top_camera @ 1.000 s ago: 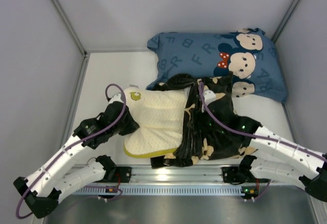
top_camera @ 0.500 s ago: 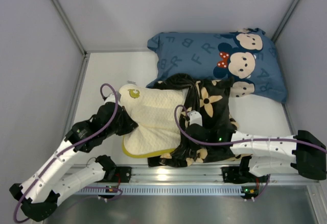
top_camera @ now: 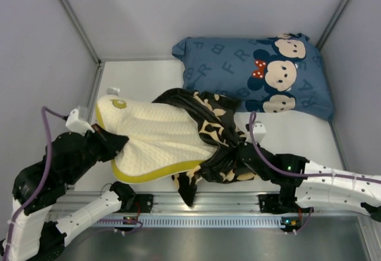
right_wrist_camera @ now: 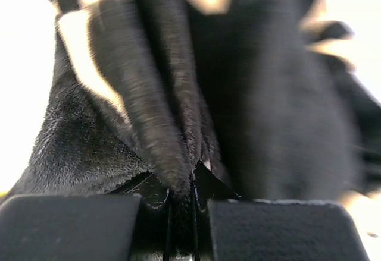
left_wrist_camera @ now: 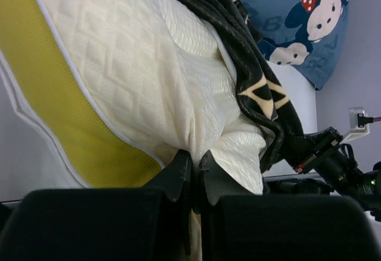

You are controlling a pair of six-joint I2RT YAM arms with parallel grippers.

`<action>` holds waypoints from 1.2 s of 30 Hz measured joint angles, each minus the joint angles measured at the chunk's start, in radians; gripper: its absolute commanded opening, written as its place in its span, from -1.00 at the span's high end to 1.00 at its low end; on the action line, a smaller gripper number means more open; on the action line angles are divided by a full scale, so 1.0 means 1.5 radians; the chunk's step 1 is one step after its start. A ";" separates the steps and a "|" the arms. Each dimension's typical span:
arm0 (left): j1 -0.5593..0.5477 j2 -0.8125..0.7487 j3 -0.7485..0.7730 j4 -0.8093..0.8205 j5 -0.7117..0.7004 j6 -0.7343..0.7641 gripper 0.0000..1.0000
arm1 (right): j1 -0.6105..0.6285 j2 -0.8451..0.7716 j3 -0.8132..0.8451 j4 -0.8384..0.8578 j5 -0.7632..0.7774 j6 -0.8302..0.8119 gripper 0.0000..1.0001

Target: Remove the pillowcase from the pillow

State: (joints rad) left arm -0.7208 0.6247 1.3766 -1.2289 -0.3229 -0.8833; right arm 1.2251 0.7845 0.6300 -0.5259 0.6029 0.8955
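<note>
The cream quilted pillow (top_camera: 161,135) is held up by its left end over the table, its yellow side band toward the near edge, more than half of it bare. The black pillowcase (top_camera: 217,148) with tan flowers is bunched over its right end. My left gripper (top_camera: 116,144) is shut on a fold of the pillow's left end; in the left wrist view the gripper (left_wrist_camera: 195,157) pinches cream fabric of the pillow (left_wrist_camera: 137,76), with the pillowcase (left_wrist_camera: 253,79) beyond. My right gripper (top_camera: 241,154) is shut on the pillowcase's near right part; in the right wrist view the gripper (right_wrist_camera: 189,181) clamps a ridge of the pillowcase (right_wrist_camera: 155,112).
A larger blue pillow (top_camera: 256,71) with letters and cartoon mice lies at the back right, touching the pillowcase's far edge. Grey walls close in the table on the left, back and right. A metal rail (top_camera: 202,204) runs along the near edge.
My right gripper closed on the pillowcase. My left gripper pulled the pillow to the left, so more cream surface shows and the pillowcase has slid toward the right end.
</note>
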 measured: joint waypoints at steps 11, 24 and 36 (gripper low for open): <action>0.000 -0.052 0.016 -0.119 -0.040 -0.017 1.00 | -0.013 0.045 0.000 -0.027 0.018 -0.003 1.00; -0.001 -0.074 -0.061 -0.125 -0.090 -0.024 1.00 | -0.003 0.186 0.005 0.125 -0.291 -0.254 -0.03; 0.000 -0.075 -0.192 -0.086 -0.044 -0.005 1.00 | 0.024 0.283 0.166 0.079 -0.195 -0.289 -0.35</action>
State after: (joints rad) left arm -0.7208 0.5129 1.0889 -1.3575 -0.3885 -0.8913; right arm 1.2606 1.2095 0.8783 -0.4080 0.3107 0.4625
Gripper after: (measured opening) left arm 0.046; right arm 0.677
